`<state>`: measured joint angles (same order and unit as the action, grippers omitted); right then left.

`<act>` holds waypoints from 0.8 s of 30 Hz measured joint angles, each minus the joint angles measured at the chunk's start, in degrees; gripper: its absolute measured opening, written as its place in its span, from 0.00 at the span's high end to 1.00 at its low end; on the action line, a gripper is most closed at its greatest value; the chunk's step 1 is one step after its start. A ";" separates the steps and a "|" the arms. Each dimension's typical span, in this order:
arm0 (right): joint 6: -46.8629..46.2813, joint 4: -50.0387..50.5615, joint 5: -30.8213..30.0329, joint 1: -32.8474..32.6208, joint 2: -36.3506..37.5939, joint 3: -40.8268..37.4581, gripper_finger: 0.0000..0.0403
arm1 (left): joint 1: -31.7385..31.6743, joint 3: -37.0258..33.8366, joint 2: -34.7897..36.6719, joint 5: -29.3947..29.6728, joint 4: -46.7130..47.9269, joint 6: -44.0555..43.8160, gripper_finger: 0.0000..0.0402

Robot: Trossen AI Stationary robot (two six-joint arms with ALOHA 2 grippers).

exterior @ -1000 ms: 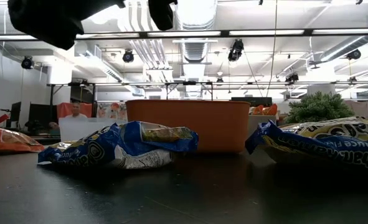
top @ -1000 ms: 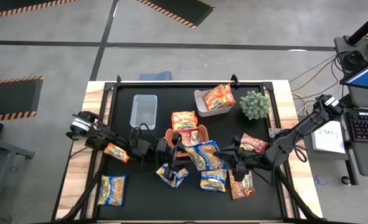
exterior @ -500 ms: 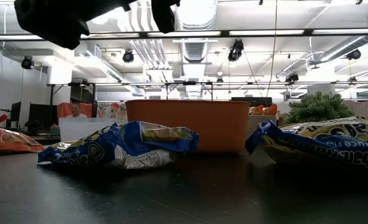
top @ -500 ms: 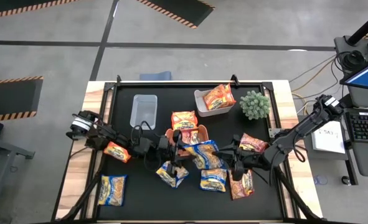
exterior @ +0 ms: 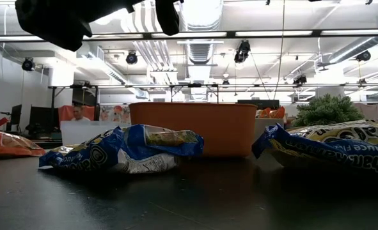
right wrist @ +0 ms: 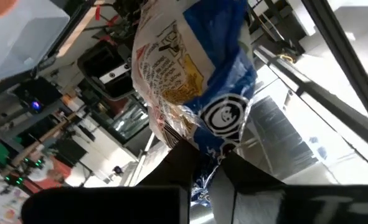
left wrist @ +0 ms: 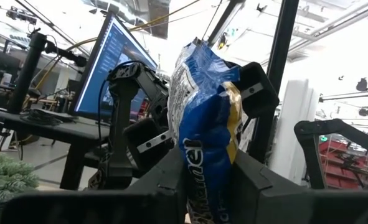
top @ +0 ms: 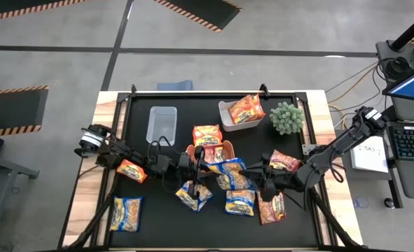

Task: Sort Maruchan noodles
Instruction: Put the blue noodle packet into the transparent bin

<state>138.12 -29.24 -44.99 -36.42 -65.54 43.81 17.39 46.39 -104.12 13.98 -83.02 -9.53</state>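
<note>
Both arms meet over the middle of the dark surface [top: 136,231]. They share one blue and yellow noodle packet [top: 228,171], held up in the air. The left gripper [left wrist: 205,177] has its jaws pinching one end. The right gripper [right wrist: 208,165] pinches the other end. More packets lie below, and one seems to sit in the white bin [top: 228,119].

One packet [top: 247,110] lies in the bin [top: 225,109] left of the plant [top: 286,117], others before it
</note>
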 joint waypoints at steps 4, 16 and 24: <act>-3.71 0.18 0.02 0.00 0.00 0.00 0.87 | 0.00 -0.02 0.00 0.02 0.01 0.04 0.85; -9.61 0.18 0.00 -0.02 0.12 0.00 0.64 | 0.00 -0.02 0.00 0.63 -1.21 0.33 0.87; -15.98 0.00 -3.65 -0.04 1.99 0.00 0.63 | 0.02 -0.02 0.02 2.05 -1.85 1.58 0.88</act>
<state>122.14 -29.24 -48.64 -36.47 -63.54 43.81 17.41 46.37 -104.09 16.04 -84.88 -7.95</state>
